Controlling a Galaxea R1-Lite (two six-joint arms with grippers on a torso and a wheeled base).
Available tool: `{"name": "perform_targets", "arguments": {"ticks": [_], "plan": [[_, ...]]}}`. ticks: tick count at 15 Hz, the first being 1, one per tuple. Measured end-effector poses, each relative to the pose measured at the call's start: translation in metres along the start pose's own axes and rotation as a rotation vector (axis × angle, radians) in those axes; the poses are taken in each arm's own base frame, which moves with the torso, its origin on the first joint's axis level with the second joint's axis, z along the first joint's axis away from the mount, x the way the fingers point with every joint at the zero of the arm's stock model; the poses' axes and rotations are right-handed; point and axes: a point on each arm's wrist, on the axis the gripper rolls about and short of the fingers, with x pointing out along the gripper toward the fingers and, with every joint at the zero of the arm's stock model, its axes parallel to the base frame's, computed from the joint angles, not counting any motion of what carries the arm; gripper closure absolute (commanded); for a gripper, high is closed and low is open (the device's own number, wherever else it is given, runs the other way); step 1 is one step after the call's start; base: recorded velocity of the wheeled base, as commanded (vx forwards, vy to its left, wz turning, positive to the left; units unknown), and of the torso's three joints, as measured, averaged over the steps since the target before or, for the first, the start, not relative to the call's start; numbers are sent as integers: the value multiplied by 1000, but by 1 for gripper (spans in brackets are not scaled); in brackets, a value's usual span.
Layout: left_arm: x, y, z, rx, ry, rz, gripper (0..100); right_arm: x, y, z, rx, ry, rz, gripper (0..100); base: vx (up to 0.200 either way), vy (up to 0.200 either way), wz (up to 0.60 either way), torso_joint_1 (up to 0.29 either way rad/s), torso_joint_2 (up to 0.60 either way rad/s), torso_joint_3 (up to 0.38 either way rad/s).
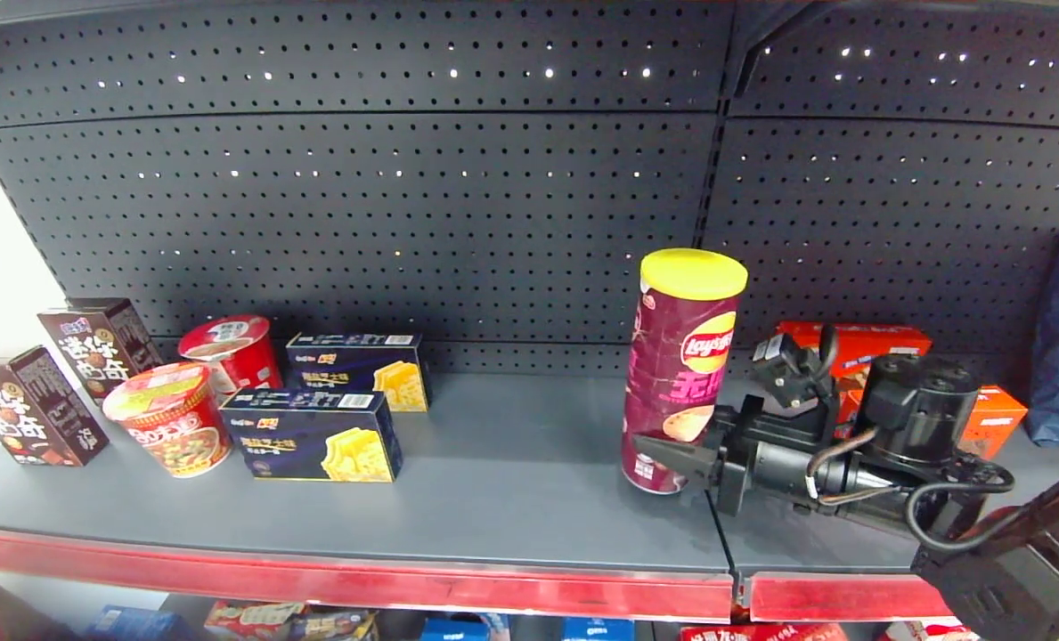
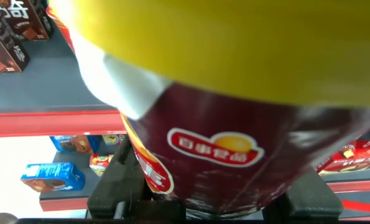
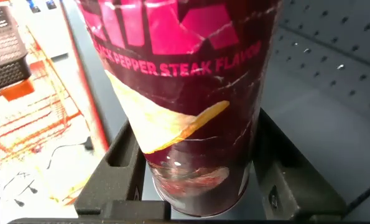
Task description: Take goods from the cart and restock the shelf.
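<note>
On shelf (image 1: 511, 499), chip can (image 1: 680, 383) upright; lid (image 1: 694, 272) up.

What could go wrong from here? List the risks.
1. The right hand grips the tall can low, near its base; a crooked release could topple it.
2. Nothing beside it on the shelf would stop a fall toward the front edge.
3. The left hand holds a second can; setting it close could knock the first.

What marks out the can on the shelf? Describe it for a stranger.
On the grey shelf, look right of the blue boxes, left of the orange boxes. The chip can stands upright, tallest there: maroon body, yellow lid.
</note>
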Motion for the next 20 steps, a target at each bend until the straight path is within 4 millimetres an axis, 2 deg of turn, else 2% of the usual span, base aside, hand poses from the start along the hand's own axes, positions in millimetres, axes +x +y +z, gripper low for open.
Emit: {"name": "perform_targets", "arguments": {"ticks": [5,13,20], "plan": [[0,0,0,0,0,0,100,-7,6,-20,13,19,1,100,0,0,0,0,0,0],[0,0,2,0,-7,0,100,9,-1,-50,23,28,-27,100,0,0,0,0,0,0],[1,0,-2,-1,8,3,100,17,0,-58,38,42,-12,100,0,0,0,0,0,0]]}}
